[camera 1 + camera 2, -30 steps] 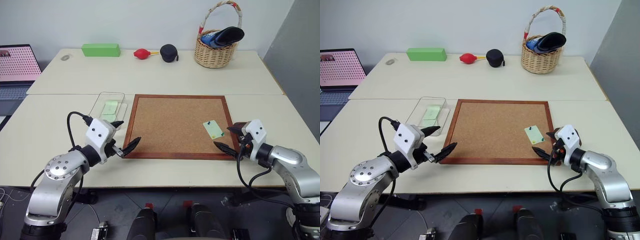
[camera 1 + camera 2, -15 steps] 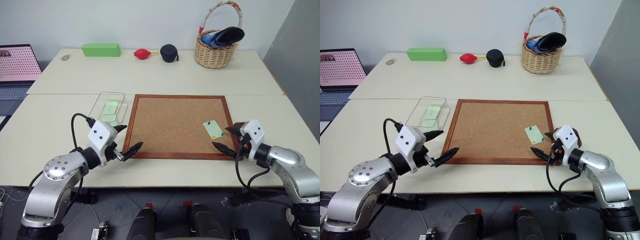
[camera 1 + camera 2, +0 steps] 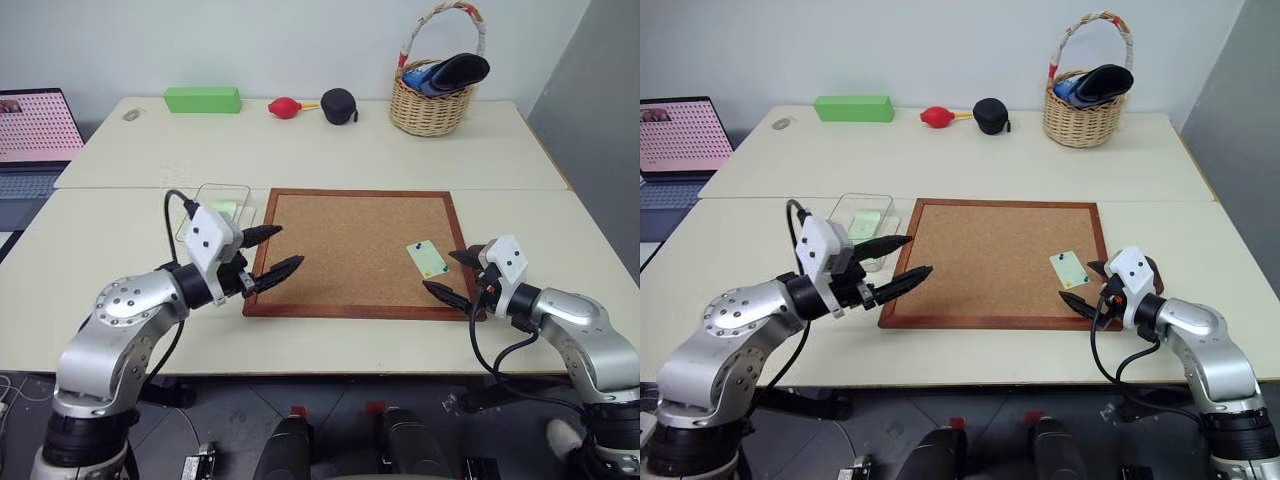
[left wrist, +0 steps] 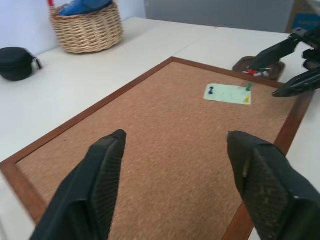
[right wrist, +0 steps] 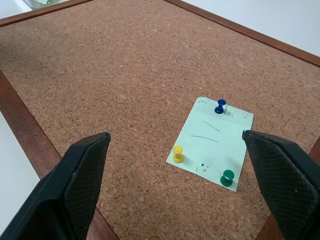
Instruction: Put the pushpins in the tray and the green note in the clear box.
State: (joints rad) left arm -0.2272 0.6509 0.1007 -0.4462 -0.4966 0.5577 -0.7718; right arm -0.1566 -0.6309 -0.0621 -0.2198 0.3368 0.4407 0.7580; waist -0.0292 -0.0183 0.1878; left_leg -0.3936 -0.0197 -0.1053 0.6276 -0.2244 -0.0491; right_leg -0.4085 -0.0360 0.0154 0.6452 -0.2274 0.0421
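The pale green note (image 5: 210, 142) lies on the corkboard (image 3: 350, 245) near its right edge, held by three pushpins: a blue one (image 5: 220, 106), a yellow one (image 5: 177, 154) and a green one (image 5: 228, 177). My right gripper (image 3: 440, 271) is open and empty, just to the right of the note at the board's frame. The dark brown tray (image 4: 241, 65) sits beside the board, behind that gripper, with a few pins in it. My left gripper (image 3: 285, 248) hovers open and empty over the board's front left corner. Left of the board stands the clear box (image 3: 215, 210) with a green slip inside.
At the back of the table are a wicker basket (image 3: 432, 100), a black case (image 3: 338, 105), a red bulb blower (image 3: 284, 107) and a bright green block (image 3: 202, 99). A laptop (image 3: 30, 135) stands at the far left.
My left gripper has risen and swung right, from the table beside the board to above its front left corner, and its fingers stand a little closer. The right gripper has not moved.
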